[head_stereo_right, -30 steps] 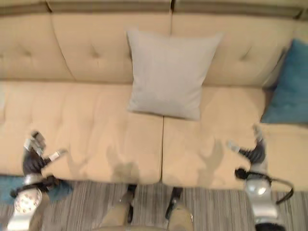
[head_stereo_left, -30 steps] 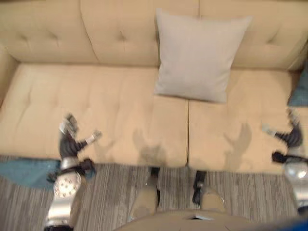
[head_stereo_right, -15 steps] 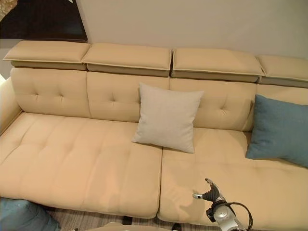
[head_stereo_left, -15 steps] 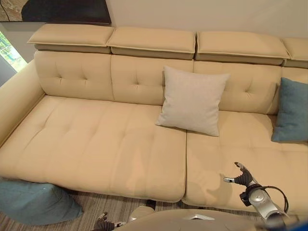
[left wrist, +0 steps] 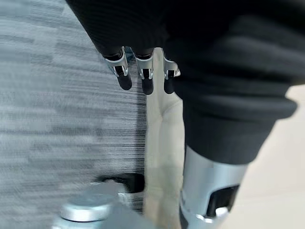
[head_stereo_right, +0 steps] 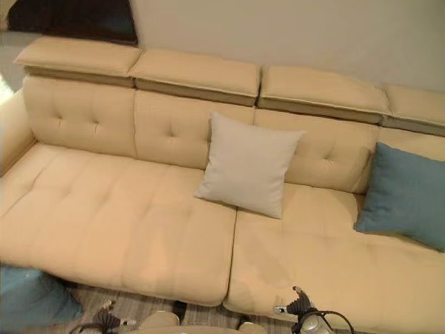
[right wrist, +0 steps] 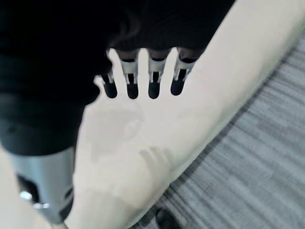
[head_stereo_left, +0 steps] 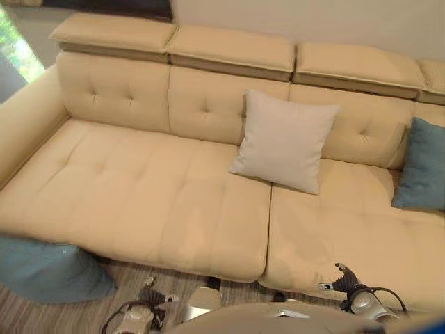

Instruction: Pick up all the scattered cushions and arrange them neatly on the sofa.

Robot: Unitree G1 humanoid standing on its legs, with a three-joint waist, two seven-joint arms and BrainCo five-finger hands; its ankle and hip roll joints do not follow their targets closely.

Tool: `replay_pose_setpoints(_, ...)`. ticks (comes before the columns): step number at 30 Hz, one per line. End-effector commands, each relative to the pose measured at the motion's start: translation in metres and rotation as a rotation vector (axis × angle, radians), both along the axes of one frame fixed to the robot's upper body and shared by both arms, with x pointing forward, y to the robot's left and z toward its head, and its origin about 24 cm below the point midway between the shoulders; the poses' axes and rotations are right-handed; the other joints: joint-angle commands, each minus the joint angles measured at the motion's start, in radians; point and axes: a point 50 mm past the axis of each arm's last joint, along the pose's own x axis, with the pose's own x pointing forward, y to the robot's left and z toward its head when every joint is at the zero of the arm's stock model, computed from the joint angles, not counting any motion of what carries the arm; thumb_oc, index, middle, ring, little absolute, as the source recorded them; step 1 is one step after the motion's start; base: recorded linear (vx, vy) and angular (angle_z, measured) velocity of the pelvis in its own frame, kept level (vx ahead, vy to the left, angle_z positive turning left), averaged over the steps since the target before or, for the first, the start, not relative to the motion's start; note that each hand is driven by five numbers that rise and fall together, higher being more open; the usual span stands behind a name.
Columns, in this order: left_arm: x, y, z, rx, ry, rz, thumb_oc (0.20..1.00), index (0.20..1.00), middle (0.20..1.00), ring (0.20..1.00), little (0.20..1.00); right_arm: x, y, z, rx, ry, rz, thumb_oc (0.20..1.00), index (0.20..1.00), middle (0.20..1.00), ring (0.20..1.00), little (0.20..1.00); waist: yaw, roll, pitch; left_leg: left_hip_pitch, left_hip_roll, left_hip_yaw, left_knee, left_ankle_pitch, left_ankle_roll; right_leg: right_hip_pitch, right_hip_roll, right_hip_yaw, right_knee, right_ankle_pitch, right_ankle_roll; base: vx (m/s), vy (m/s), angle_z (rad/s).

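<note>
A cream sofa (head_stereo_left: 153,195) is filling the room's far side, above a striped carpet (head_stereo_left: 90,313). A pale grey cushion (head_stereo_left: 285,139) and a blue cushion (head_stereo_right: 407,195) are already leaning against its backrest. A second blue cushion (head_stereo_left: 45,271) is still lying on the floor at the sofa's left front. The left hand (head_stereo_left: 154,298) and right hand (head_stereo_left: 339,282) are hanging low with fingers relaxed, holding nothing.

pale grey cushion (head_stereo_left: 284,140) propped upright against sofa (head_stereo_left: 153,195) backrest, near the middle. blue cushion (head_stereo_right: 405,195) leaning on the backrest at sofa's right end. another blue cushion (head_stereo_left: 49,271) on the floor, against sofa's front left edge.
</note>
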Motion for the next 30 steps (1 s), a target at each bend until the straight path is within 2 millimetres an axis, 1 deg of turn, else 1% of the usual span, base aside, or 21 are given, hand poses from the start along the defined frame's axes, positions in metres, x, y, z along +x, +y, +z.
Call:
replay_pose_setpoints(1, 0.023, 0.003, 0.007, 0.026, -0.073, 0.000, 1.000, 1.000, 1.000, 1.000, 1.000, 0.028, -0.004, 0.014, -0.022, -0.121, -0.021, 1.000, 1.000, 1.000, 1.000, 1.000, 0.020, -0.049, 0.023, 0.006, -0.094, 0.015, 0.015, -0.093, 0.035, 0.088, -0.026, -0.016, -0.183, 0.090, 0.072, -0.18, -0.261, 1.07)
replay_pose_setpoints(2, 0.030, -0.002, 0.008, 0.022, -0.087, -0.025, 1.000, 1.000, 1.000, 1.000, 1.000, 0.029, -0.010, 0.016, -0.036, -0.130, -0.030, 1.000, 1.000, 1.000, 1.000, 1.000, 0.013, -0.040, 0.031, -0.037, -0.091, -0.011, 0.018, -0.063, 0.013, 0.094, -0.009, -0.041, -0.218, 0.089, 0.061, -0.23, -0.293, 1.46)
replay_pose_setpoints(4, 0.033, -0.005, 0.008, 0.017, -0.095, -0.032, 1.000, 1.000, 1.000, 1.000, 1.000, 0.029, -0.013, 0.017, -0.045, -0.129, -0.037, 1.000, 1.000, 1.000, 1.000, 1.000, 0.007, -0.035, 0.039, -0.057, -0.095, -0.016, 0.024, -0.050, 0.003, 0.096, -0.007, -0.061, -0.234, 0.096, 0.058, -0.19, -0.115, 2.46)
replay_pose_setpoints(5, 0.038, -0.009, 0.009, 0.011, -0.109, -0.044, 1.000, 1.000, 1.000, 1.000, 1.000, 0.027, -0.020, 0.018, -0.067, -0.118, -0.050, 1.000, 1.000, 1.000, 1.000, 1.000, -0.003, -0.035, 0.055, -0.095, -0.101, 0.050, 0.072, -0.064, 0.013, 0.089, -0.023, -0.097, -0.248, 0.116, 0.057, -0.27, -0.091, 1.81)
replay_pose_setpoints(6, 0.038, -0.010, 0.009, 0.012, -0.105, -0.053, 1.000, 1.000, 1.000, 1.000, 1.000, 0.022, -0.022, 0.016, -0.078, -0.090, -0.052, 1.000, 1.000, 1.000, 1.000, 1.000, -0.011, -0.045, 0.054, -0.093, -0.093, 0.127, 0.135, -0.111, 0.027, 0.077, -0.040, -0.128, -0.253, 0.130, 0.055, -0.33, -0.117, 0.87)
replay_pose_setpoints(7, 0.035, -0.009, 0.008, 0.011, -0.096, -0.055, 1.000, 1.000, 1.000, 1.000, 1.000, 0.018, -0.023, 0.014, -0.078, -0.075, -0.059, 1.000, 1.000, 1.000, 1.000, 1.000, -0.016, -0.054, 0.052, -0.077, -0.098, 0.153, 0.175, -0.158, 0.036, 0.071, -0.052, -0.145, -0.254, 0.138, 0.053, -0.18, -0.080, 0.78)
replay_pose_setpoints(8, 0.032, -0.009, 0.007, 0.012, -0.087, -0.054, 1.000, 1.000, 1.000, 1.000, 1.000, 0.014, -0.024, 0.012, -0.078, -0.063, -0.063, 1.000, 1.000, 1.000, 1.000, 1.000, -0.020, -0.057, 0.049, -0.062, -0.099, 0.162, 0.193, -0.180, 0.038, 0.069, -0.058, -0.155, -0.254, 0.141, 0.051, -0.12, -0.050, 1.00)
replay_pose_setpoints(9, 0.027, -0.009, 0.005, 0.011, -0.070, -0.057, 1.000, 1.000, 1.000, 1.000, 1.000, 0.005, -0.024, 0.009, -0.074, -0.032, -0.081, 1.000, 1.000, 1.000, 1.000, 1.000, -0.037, -0.062, 0.040, -0.024, -0.097, 0.205, 0.211, -0.223, 0.047, 0.066, -0.070, -0.187, -0.254, 0.145, 0.051, -0.09, -0.018, 0.92)
replay_pose_setpoints(10, 0.027, -0.010, 0.005, 0.010, -0.067, -0.059, 1.000, 1.000, 1.000, 1.000, 1.000, 0.001, -0.024, 0.007, -0.072, -0.019, -0.091, 1.000, 1.000, 1.000, 1.000, 1.000, -0.047, -0.063, 0.036, -0.003, -0.090, 0.239, 0.211, -0.234, 0.051, 0.066, -0.075, -0.207, -0.254, 0.146, 0.052, -0.09, 0.019, 0.68)
replay_pose_setpoints(12, 0.033, -0.012, 0.006, 0.010, -0.078, -0.095, 1.000, 1.000, 1.000, 1.000, 1.000, -0.008, -0.023, 0.003, -0.062, 0.011, -0.114, 1.000, 1.000, 1.000, 1.000, 1.000, -0.076, -0.055, 0.020, 0.052, -0.058, 0.365, 0.152, -0.237, 0.054, 0.067, -0.088, -0.286, -0.253, 0.150, 0.055, -0.06, 0.069, 0.92)
replay_pose_setpoints(14, 0.036, -0.013, 0.007, 0.009, -0.083, -0.109, 1.000, 1.000, 1.000, 1.000, 1.000, -0.009, -0.021, 0.002, -0.058, 0.021, -0.118, 1.000, 1.000, 1.000, 1.000, 1.000, -0.080, -0.055, 0.015, 0.064, -0.060, 0.388, 0.123, -0.234, 0.055, 0.074, -0.092, -0.317, -0.251, 0.157, 0.059, -0.02, 0.085, 1.62)
replay_pose_setpoints(16, 0.033, -0.012, 0.006, 0.012, -0.075, -0.096, 1.000, 1.000, 1.000, 1.000, 1.000, -0.005, -0.017, 0.001, -0.053, 0.019, -0.106, 1.000, 1.000, 1.000, 1.000, 1.000, -0.075, -0.059, 0.012, 0.088, -0.073, 0.369, 0.085, -0.232, 0.059, 0.080, -0.093, -0.321, -0.247, 0.164, 0.063, -0.02, 0.115, 0.96)
replay_pose_setpoints(19, 0.023, -0.005, 0.004, 0.013, -0.048, -0.050, 1.000, 1.000, 1.000, 1.000, 1.000, 0.001, -0.009, 0.001, -0.052, 0.021, -0.056, 1.000, 1.000, 1.000, 1.000, 1.000, -0.048, -0.071, 0.006, 0.114, -0.091, 0.336, 0.031, -0.222, 0.070, 0.083, -0.096, -0.327, -0.239, 0.177, 0.074, -0.03, 0.147, -0.25)
replay_pose_setpoints(20, 0.016, 0.000, 0.003, 0.019, -0.027, -0.022, 1.000, 1.000, 1.000, 1.000, 1.000, 0.005, -0.005, 0.001, -0.048, 0.018, -0.040, 1.000, 1.000, 1.000, 1.000, 1.000, -0.031, -0.080, 0.006, 0.117, -0.098, 0.316, 0.021, -0.217, 0.078, 0.079, -0.101, -0.327, -0.212, 0.170, 0.075, -0.02, 0.130, -0.03)
replay_pose_setpoints(23, 0.012, 0.008, 0.005, 0.038, -0.014, -0.009, 1.000, 1.000, 1.000, 1.000, 1.000, 0.010, -0.001, 0.001, -0.043, 0.006, -0.017, 1.000, 1.000, 1.000, 1.000, 1.000, -0.008, -0.085, 0.014, 0.125, -0.109, 0.290, 0.019, -0.217, 0.096, 0.060, -0.121, -0.329, -0.125, 0.147, 0.076, -0.01, 0.110, 0.15)
replay_pose_setpoints(24, 0.014, 0.013, 0.007, 0.053, -0.020, -0.005, 1.000, 1.000, 1.000, 1.000, 1.000, 0.017, 0.003, 0.003, -0.034, -0.014, -0.008, 1.000, 1.000, 1.000, 1.000, 1.000, -0.003, -0.084, 0.028, 0.127, -0.114, 0.253, 0.020, -0.214, 0.105, 0.036, -0.127, -0.302, -0.052, 0.132, 0.076, -0.01, 0.081, 0.30)
replay_pose_setpoints(26, 0.019, 0.015, 0.009, 0.062, -0.038, -0.009, 1.000, 1.000, 1.000, 1.000, 1.000, 0.020, 0.005, 0.004, -0.029, -0.025, -0.003, 1.000, 1.000, 1.000, 1.000, 1.000, -0.016, -0.082, 0.032, 0.125, -0.122, 0.215, 0.016, -0.208, 0.111, 0.003, -0.110, -0.228, -0.020, 0.125, 0.080, 0.00, 0.033, 0.66)
replay_pose_setpoints(27, 0.021, 0.015, 0.010, 0.062, -0.050, -0.011, 1.000, 1.000, 1.000, 1.000, 1.000, 0.020, 0.006, 0.004, -0.020, -0.029, -0.003, 1.000, 1.000, 1.000, 1.000, 1.000, -0.030, -0.081, 0.033, 0.127, -0.128, 0.189, 0.010, -0.205, 0.113, -0.016, -0.080, -0.155, -0.021, 0.116, 0.078, 0.09, 0.011, 1.21)
replay_pose_setpoints(28, 0.026, 0.014, 0.011, 0.065, -0.069, -0.019, 1.000, 1.000, 1.000, 1.000, 1.000, 0.019, 0.007, 0.003, -0.017, -0.026, -0.009, 1.000, 1.000, 1.000, 1.000, 1.000, -0.049, -0.080, 0.034, 0.131, -0.144, 0.145, 0.003, -0.199, 0.115, -0.035, -0.031, -0.024, -0.059, 0.121, 0.087, 0.13, 0.004, 1.36)
replay_pose_setpoints(29, 0.028, 0.013, 0.012, 0.065, -0.077, -0.022, 1.000, 1.000, 1.000, 1.000, 1.000, 0.019, 0.007, 0.003, -0.018, -0.025, -0.006, 1.000, 1.000, 1.000, 1.000, 1.000, -0.055, -0.078, 0.038, 0.130, -0.150, 0.124, 0.001, -0.195, 0.114, -0.052, -0.020, 0.011, -0.069, 0.133, 0.082, 0.23, -0.063, 1.39)
replay_pose_setpoints(30, 0.033, 0.012, 0.013, 0.063, -0.087, -0.029, 1.000, 1.000, 1.000, 1.000, 1.000, 0.019, 0.008, 0.003, -0.019, -0.018, 0.001, 1.000, 1.000, 1.000, 1.000, 1.000, -0.058, -0.084, 0.041, 0.128, -0.169, 0.070, 0.003, -0.194, 0.100, -0.036, -0.026, 0.003, -0.120, 0.156, 0.077, 0.20, -0.102, 1.60)
